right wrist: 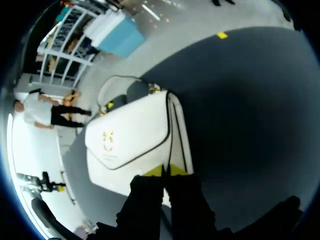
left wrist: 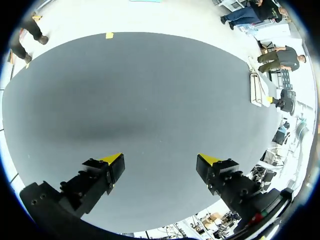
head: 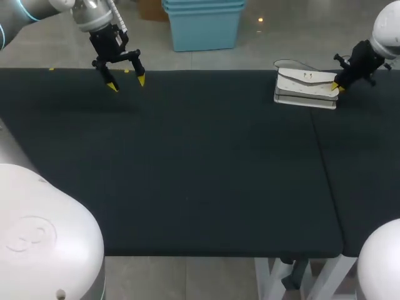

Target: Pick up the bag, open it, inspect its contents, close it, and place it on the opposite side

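Note:
A white flap bag (head: 306,87) with black trim and a thin strap lies flat at the table's far right, its flap down. My right gripper (head: 337,86) is at the bag's right end. In the right wrist view its yellow tips (right wrist: 167,171) are pressed together on the bag (right wrist: 130,140), with the bag's black-trimmed side edge running in between them. My left gripper (head: 125,82) hangs open above the far left of the table, with nothing between its fingers (left wrist: 160,160). Far ahead of the left gripper, the bag (left wrist: 256,87) shows small at the table's edge.
The table is covered by black cloth (head: 187,162), with a seam (head: 325,162) running front to back on the right. Small yellow tape marks (head: 51,69) sit along the far edge. Broad bare cloth lies between the two grippers.

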Robot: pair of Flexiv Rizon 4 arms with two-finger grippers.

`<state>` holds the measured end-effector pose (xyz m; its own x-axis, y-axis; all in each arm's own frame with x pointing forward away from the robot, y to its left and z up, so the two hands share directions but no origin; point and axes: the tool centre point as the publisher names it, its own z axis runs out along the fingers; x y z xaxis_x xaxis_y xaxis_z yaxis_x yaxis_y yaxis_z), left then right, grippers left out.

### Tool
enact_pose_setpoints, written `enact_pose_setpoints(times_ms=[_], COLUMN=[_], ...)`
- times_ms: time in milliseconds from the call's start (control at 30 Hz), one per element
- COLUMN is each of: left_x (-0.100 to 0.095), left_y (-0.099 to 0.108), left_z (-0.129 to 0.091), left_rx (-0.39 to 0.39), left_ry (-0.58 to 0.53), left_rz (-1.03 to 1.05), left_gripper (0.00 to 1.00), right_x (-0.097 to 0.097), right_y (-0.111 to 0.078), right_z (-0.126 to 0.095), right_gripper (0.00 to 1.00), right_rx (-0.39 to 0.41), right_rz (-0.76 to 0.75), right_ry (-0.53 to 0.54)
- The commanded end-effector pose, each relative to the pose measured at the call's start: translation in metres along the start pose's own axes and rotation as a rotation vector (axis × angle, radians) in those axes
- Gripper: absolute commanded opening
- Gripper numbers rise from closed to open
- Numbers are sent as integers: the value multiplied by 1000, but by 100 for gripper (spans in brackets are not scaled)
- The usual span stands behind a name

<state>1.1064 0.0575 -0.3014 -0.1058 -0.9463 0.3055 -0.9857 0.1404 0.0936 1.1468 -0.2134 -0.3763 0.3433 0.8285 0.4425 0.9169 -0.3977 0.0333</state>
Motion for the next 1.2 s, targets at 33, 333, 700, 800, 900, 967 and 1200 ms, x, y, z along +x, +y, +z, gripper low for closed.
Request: enact_pose_setpoints(times_ms=[33, 333, 700, 800, 900, 967, 1200], left_x=[4, -3, -5, -7, -8, -8, -10], left_y=[15, 21, 22, 23, 24, 24, 26], left_z=[-11, -20, -24, -24, -25, -26, -25], left_rx=[51, 72, 67, 66, 67, 68, 67], left_ry=[-55, -116, -153, -159, -159, -156, -149], left_rz=[-6, -1, 8, 7, 3, 3, 0], left_gripper=[100, 100, 100, 100, 100, 100, 100], right_x=[-20, -44, -39, -39, -39, -39, -47], right_y=[15, 43, 48, 50, 51, 51, 50], right_z=[-13, -28, -18, -18, -20, -22, -29], right_gripper=[0, 0, 0, 0, 0, 0, 100], right_rx=[-11, -7, 45, 47, 45, 45, 51], right_rz=[1, -31, -99, -103, -107, -109, -85], right_ry=[-25, -50, -70, -73, -77, -77, -60])
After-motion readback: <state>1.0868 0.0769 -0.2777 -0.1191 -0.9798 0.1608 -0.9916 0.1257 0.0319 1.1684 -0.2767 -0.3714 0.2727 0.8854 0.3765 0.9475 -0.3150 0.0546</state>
